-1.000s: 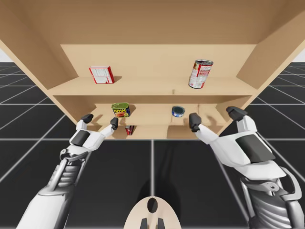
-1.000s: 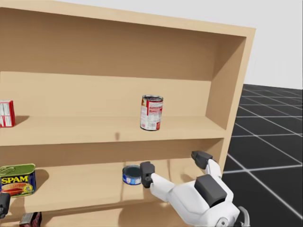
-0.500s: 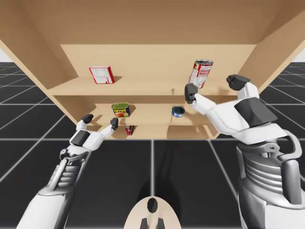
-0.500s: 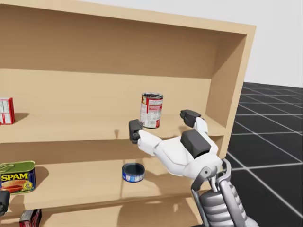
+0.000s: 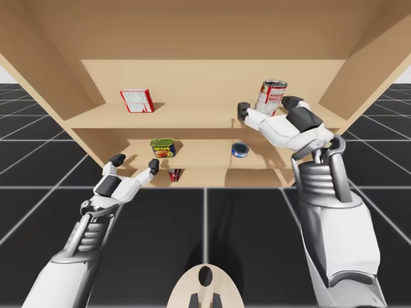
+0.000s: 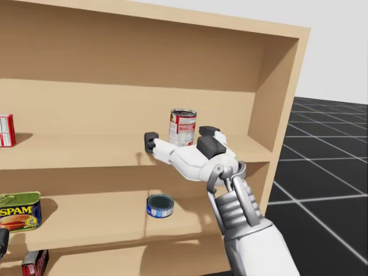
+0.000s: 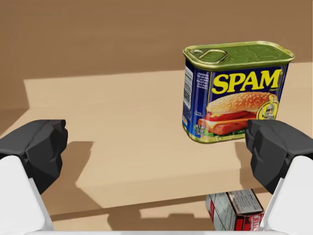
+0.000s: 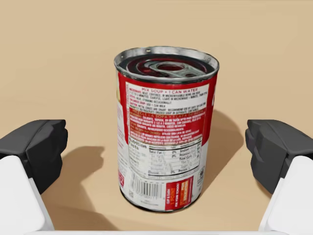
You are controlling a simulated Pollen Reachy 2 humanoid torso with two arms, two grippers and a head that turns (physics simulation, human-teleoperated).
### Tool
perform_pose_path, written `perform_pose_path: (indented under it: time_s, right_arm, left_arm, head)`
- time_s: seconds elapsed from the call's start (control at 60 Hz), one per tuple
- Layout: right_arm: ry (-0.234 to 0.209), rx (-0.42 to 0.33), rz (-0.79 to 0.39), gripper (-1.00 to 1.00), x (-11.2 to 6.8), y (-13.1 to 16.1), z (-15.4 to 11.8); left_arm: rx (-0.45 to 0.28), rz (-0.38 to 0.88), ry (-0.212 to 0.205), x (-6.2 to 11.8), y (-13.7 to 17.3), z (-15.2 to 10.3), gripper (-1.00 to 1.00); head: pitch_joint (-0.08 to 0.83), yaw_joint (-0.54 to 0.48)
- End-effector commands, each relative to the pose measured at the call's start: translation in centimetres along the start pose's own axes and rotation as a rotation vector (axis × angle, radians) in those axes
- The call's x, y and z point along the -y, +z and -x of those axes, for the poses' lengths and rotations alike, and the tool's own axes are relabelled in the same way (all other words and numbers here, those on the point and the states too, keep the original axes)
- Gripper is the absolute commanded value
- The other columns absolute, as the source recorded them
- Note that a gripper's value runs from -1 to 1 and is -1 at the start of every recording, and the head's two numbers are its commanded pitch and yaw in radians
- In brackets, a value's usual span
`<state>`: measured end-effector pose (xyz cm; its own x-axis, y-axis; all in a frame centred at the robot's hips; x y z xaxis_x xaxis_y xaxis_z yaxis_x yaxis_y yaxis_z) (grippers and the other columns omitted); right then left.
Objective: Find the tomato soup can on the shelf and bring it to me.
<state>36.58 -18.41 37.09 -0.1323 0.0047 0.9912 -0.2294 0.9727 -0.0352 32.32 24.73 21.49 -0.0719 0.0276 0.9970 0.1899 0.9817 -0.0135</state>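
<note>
- Wooden shelf unit (image 5: pixel 212 77) stands on a dark gridded floor; its upper board carries the tomato soup can (image 8: pixel 166 132), upright near the right-hand end, with a red and white box (image 5: pixel 136 101) well apart at the other end
- Middle board holds a blue rectangular tin with a green lid (image 7: pixel 237 93) and a flat blue round can (image 5: pixel 239 150); a small red box (image 7: pixel 237 210) lies on the lowest board
- Right gripper (image 5: pixel 267 106) is spread wide, one finger on each side of the soup can, neither touching it
- Left gripper (image 7: pixel 155 147) hangs spread apart just ahead of the blue rectangular tin, holding nothing
- Closing off-centre, or pushing deeper first, would likely nudge the tall can so that it tips and rolls toward the back wall
- A weak pinch on its smooth round side could let it slip while being drawn out over the board's edge
</note>
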Motion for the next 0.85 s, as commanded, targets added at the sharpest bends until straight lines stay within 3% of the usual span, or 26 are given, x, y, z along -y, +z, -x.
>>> perform_pose_path:
  time_s: [0.017, 0.117, 0.15, 0.167, 0.183, 0.2, 0.4, 0.55, 0.683, 0.85]
  right_arm:
    - [-0.008, -0.095, 0.029, -1.0, 0.4, -1.9, 0.3]
    - [-0.008, -0.103, 0.023, -1.0, 0.8, -2.3, 0.5]
    - [-0.011, -0.106, 0.01, -0.8, 1.1, -2.4, 0.6]
    - [-0.011, -0.101, 0.015, -0.59, 1.1, -2.4, 0.6]
    - [-0.017, -0.085, 0.033, 0.67, 1.1, -2.4, 0.7]
    - [-0.013, -0.087, 0.037, 1.0, 1.1, -2.3, 0.7]
    - [-0.024, -0.072, 0.031, 1.0, 1.1, -1.8, 0.2]
    - [-0.014, 0.039, 0.041, 1.0, 0.7, -0.2, -2.2]
    - [0.015, 0.113, 0.032, 1.0, -0.2, 3.0, -3.8]
    - [0.037, 0.142, 0.015, 1.0, -1.9, 7.5, -2.9]
  left_arm:
    - [-0.003, -0.001, -0.002, 0.0, 0.0, 0.0, -1.0]
    - [-0.004, -0.001, -0.002, 0.0, 0.0, 0.1, -1.0]
    - [-0.004, -0.001, -0.003, 0.1, -0.1, 0.1, -1.0]
    - [-0.004, -0.001, -0.003, 0.1, -0.1, 0.1, -1.0]
    - [-0.005, -0.002, -0.004, 0.1, -0.1, 0.1, -1.0]
    - [-0.005, -0.003, -0.006, 0.1, -0.1, 0.1, -1.0]
    - [-0.007, -0.004, -0.011, 0.1, -0.1, 0.2, -1.0]
    - [-0.006, -0.008, -0.011, 0.1, -0.2, 0.2, -1.0]
    - [-0.006, -0.007, -0.011, 0.1, -0.2, 0.2, -1.0]
    - [-0.008, -0.006, -0.013, 0.2, -0.3, 0.3, -1.0]
  head:
    - [0.19, -0.3]
    - [0.191, -0.3]
    - [0.193, -0.3]
    - [0.193, -0.3]
    - [0.193, -0.3]
    - [0.193, -0.3]
    - [0.195, -0.3]
    - [0.193, -0.3]
    - [0.195, -0.3]
    - [0.199, -0.3]
